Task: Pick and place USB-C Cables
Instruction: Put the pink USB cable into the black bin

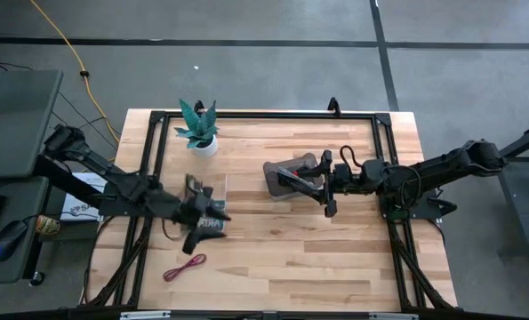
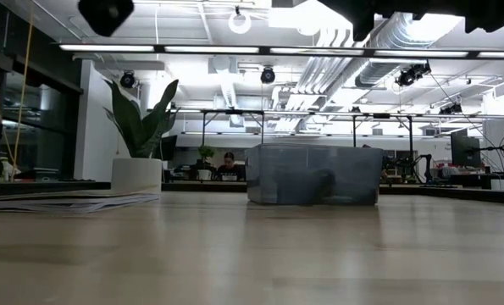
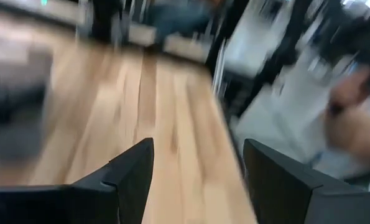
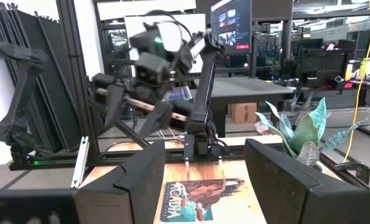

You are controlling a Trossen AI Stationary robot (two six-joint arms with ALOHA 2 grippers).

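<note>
A dark red USB-C cable (image 1: 185,267) lies coiled on the wooden table near its front edge, left of centre, and no gripper touches it. My left gripper (image 1: 205,219) (image 3: 197,162) hangs open above a book (image 4: 197,199) at the table's left, with nothing between its fingers. My right gripper (image 1: 323,188) (image 4: 203,162) is open too. It is raised at the table's middle right, beside a grey container (image 1: 286,174) (image 2: 312,174), and points toward the left arm (image 4: 160,68). Dark things lie in the container; what they are I cannot tell.
A potted plant (image 1: 198,133) (image 2: 141,127) stands at the far left of the table. Papers (image 1: 82,200) lie at the left edge. A black frame (image 1: 264,114) runs round the table top. A yellow cord (image 1: 68,49) lies on the floor beyond.
</note>
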